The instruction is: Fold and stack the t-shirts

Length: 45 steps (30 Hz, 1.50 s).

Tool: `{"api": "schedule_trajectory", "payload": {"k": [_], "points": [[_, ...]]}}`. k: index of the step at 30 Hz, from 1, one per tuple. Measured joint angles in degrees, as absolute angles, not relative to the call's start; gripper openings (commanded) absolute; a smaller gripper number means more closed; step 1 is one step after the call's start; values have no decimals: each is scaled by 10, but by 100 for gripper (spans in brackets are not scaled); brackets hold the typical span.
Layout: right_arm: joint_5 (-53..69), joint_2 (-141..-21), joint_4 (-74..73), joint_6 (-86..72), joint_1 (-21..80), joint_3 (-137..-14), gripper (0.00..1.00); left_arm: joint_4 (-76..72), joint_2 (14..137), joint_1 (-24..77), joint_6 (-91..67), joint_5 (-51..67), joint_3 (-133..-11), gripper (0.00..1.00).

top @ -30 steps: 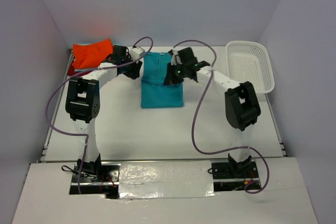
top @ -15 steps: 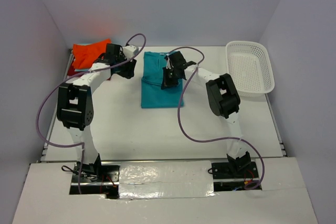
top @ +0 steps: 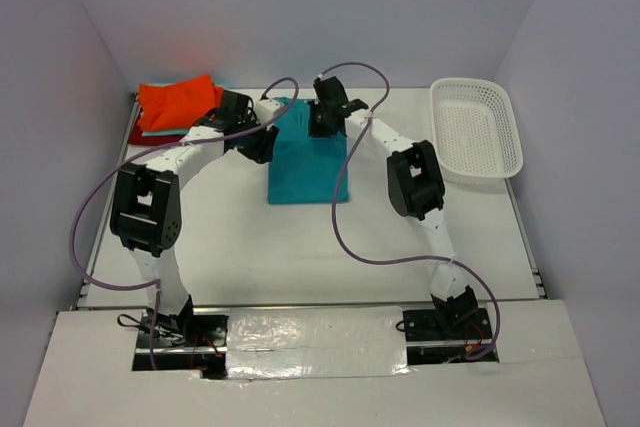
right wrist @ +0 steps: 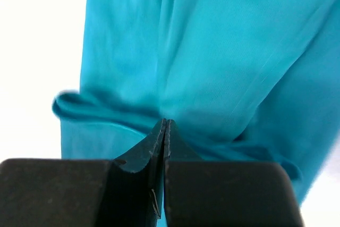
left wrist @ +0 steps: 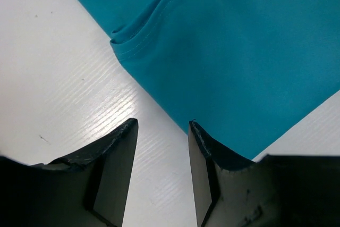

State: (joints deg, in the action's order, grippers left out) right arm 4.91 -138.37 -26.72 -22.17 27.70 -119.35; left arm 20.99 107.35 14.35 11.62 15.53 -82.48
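Observation:
The teal-blue t-shirt (top: pixel 308 169) lies partly folded in the middle of the table. My right gripper (top: pixel 322 119) is at its far edge, shut on a pinch of the teal cloth (right wrist: pixel 212 51), and the folds run toward the jaw tips (right wrist: pixel 166 123). My left gripper (top: pixel 262 139) is open and empty low over the shirt's left edge (left wrist: pixel 239 51), with one finger (left wrist: pixel 204 152) over the cloth and the other over bare table. The orange t-shirt (top: pixel 178 100) tops a stack at the back left, with dark red cloth (top: pixel 160 136) showing under it. I cannot make out the mint shirt.
A white mesh basket (top: pixel 478 129) stands at the back right. Purple cables loop over both arms. Walls close off the table's left, right and back sides.
My right gripper has moved toward the far edge, drawing the teal cloth with it. My left gripper has risen a little by the shirt's left edge.

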Motion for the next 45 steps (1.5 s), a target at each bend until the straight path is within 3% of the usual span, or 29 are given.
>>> {"api": "schedule_trajectory", "payload": {"k": [6,9,11,13,16,21,25,30,32,33,34,35,38,39,41,45], "points": [[-19,-1391,-267,-216,267,-1249,4,219,1074,138,123,156,-825,55],[-20,-1390,-273,-216,251,-1262,16,237,1074,142,162,169,-825,55],[-12,-1380,-276,-216,236,-1253,35,246,1070,152,215,175,-818,57],[1,-1337,-270,-210,223,-1180,51,256,1059,169,277,182,-797,58],[35,-1234,-275,-206,205,-1024,58,283,1039,202,372,194,-760,65],[106,-1087,-283,-216,204,-820,60,297,1032,237,463,201,-709,67],[174,-1069,-256,-235,208,-718,60,281,1036,234,467,182,-683,67],[220,-1090,-245,-261,208,-687,59,236,1048,236,461,143,-667,65],[227,-1093,-238,-267,207,-687,57,220,1048,236,456,137,-665,60],[231,-1094,-234,-271,207,-687,54,213,1048,237,450,134,-663,55],[234,-1095,-231,-273,207,-686,52,208,1048,238,445,130,-663,38],[237,-1096,-225,-276,207,-684,49,204,1049,238,440,126,-662,30],[248,-1101,-211,-287,202,-677,26,189,1053,239,432,112,-660,7],[250,-1103,-205,-291,200,-673,13,187,1054,240,429,107,-660,1],[257,-1108,-199,-299,193,-670,1,183,1055,241,428,99,-660,0],[272,-1106,-183,-307,182,-659,0,184,1054,243,417,90,-660,0]]}}
